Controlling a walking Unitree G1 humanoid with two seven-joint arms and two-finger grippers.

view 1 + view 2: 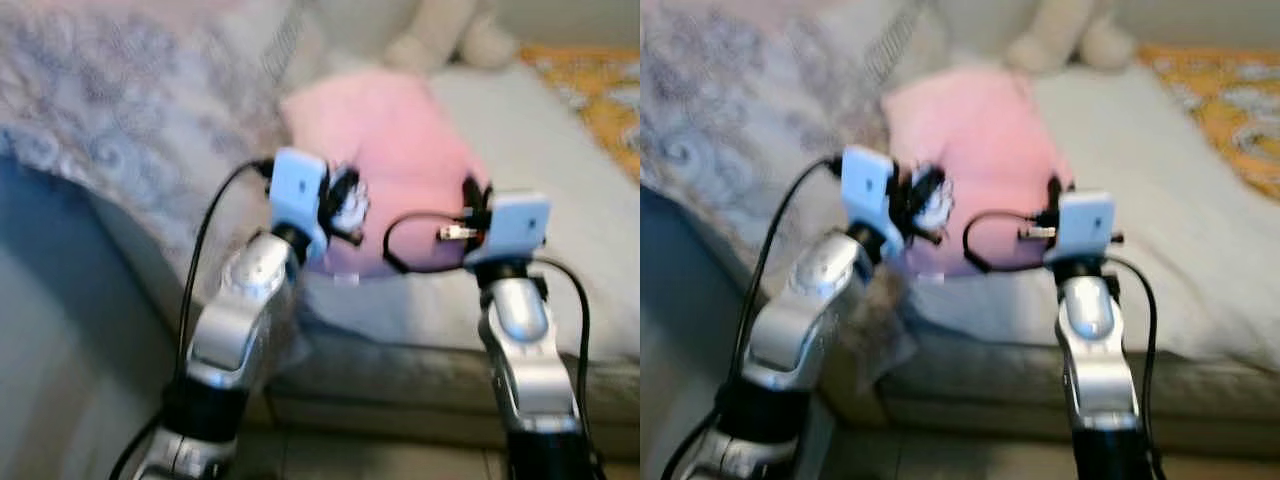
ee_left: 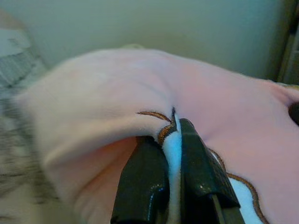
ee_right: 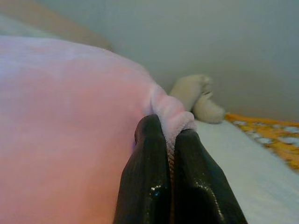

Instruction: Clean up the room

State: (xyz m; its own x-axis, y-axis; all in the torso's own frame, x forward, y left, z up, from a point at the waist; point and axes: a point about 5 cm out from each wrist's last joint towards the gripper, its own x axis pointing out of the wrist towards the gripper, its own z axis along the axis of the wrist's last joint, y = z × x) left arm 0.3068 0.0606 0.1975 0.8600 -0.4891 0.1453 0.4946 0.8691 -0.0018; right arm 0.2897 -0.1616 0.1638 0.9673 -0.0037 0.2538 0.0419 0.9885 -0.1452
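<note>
A plump pink pillow (image 1: 400, 150) is lifted above the pale bed sheet (image 1: 560, 170), held at its near edge by both arms. My left gripper (image 2: 172, 135) is shut on a pinched fold of the pink pillow (image 2: 107, 93), right where a white patch with brown stitching sits. My right gripper (image 3: 170, 133) is shut on a bunched corner of the pink pillow (image 3: 60, 107). In the eye views the left wrist (image 1: 300, 195) is at the pillow's left side and the right wrist (image 1: 515, 225) at its right side.
A grey patterned blanket (image 1: 130, 110) drapes over the bed's left part. A beige plush toy (image 1: 450, 35) sits at the far end, and an orange patterned cloth (image 1: 600, 90) lies at the far right. The mattress edge (image 1: 400, 370) and floor are just below my arms.
</note>
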